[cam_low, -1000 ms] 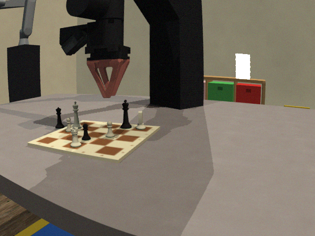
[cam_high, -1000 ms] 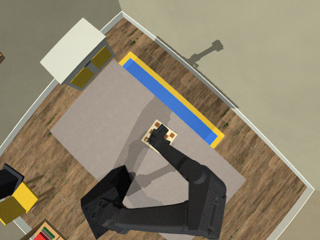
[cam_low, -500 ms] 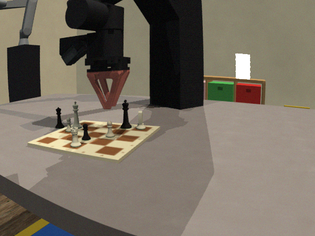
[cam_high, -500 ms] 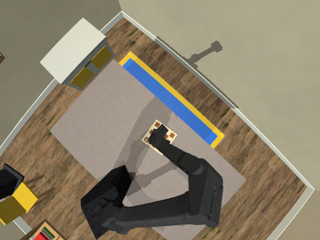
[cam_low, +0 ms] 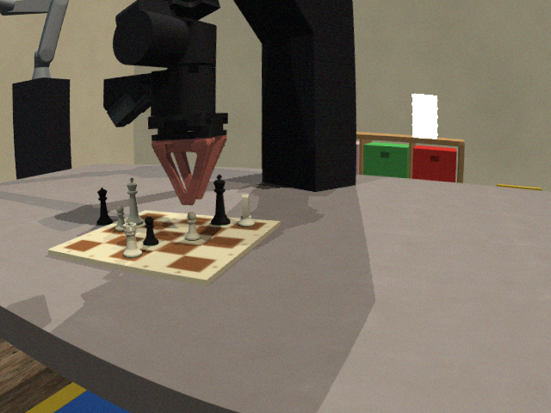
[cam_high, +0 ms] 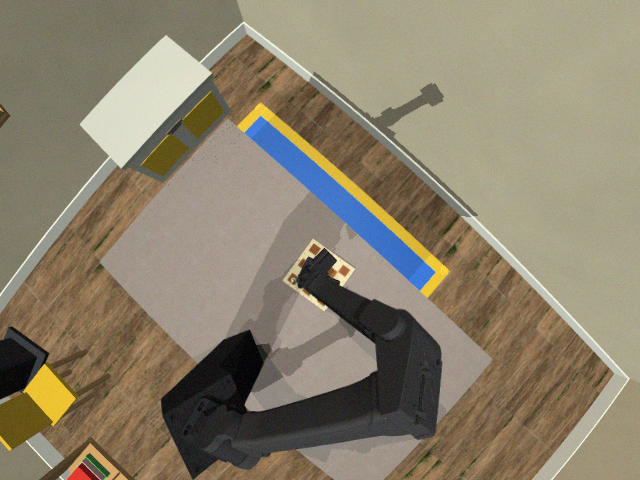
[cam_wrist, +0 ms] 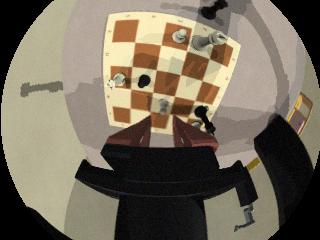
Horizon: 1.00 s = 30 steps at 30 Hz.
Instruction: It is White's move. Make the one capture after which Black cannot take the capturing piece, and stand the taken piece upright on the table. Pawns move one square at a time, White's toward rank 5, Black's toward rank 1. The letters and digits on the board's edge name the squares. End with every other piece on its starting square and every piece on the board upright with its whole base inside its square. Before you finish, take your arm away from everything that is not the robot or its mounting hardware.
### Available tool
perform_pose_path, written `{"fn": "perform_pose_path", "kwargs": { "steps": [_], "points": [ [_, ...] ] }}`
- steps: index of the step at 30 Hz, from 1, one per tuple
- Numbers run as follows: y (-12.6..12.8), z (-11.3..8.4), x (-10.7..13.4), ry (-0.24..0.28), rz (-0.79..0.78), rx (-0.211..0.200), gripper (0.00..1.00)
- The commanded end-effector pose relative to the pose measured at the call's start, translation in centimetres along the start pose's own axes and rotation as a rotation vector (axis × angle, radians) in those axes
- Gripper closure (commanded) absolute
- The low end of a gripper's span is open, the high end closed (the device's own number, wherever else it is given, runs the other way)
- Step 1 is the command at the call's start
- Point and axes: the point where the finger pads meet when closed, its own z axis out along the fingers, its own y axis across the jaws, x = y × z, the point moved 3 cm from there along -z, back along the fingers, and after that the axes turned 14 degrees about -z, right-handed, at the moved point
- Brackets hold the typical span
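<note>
The small chessboard [cam_low: 166, 242] lies on the grey table; it also shows in the wrist view [cam_wrist: 167, 70] and from above [cam_high: 319, 273]. On it stand a tall white king [cam_low: 133, 202], a white pawn [cam_low: 120, 218], a white rook [cam_low: 130, 240], a black pawn [cam_low: 150, 231], another white pawn [cam_low: 191, 225], a tall black piece [cam_low: 219, 200] and a white piece [cam_low: 245, 209] at the far corner. A black piece [cam_low: 102, 206] stands upright on the table just off the board's far left edge. My gripper [cam_low: 190, 200] hangs point-down above the white pawn right of the board's centre, slightly open and empty, a little above that pawn's top.
My arm's thick black link [cam_low: 306, 89] stands behind the board. A shelf with green and red bins [cam_low: 409, 160] is at the back right. The table's front edge runs low on the left.
</note>
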Motion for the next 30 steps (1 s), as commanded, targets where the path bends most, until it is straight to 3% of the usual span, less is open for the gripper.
{"fn": "perform_pose_path", "kwargs": {
  "steps": [1,30],
  "points": [
    [-0.65,0.63,-0.46,-0.008,0.000,0.004,0.68],
    [-0.63,0.77,-0.47,-0.008,0.000,0.004,0.68]
  ]
}}
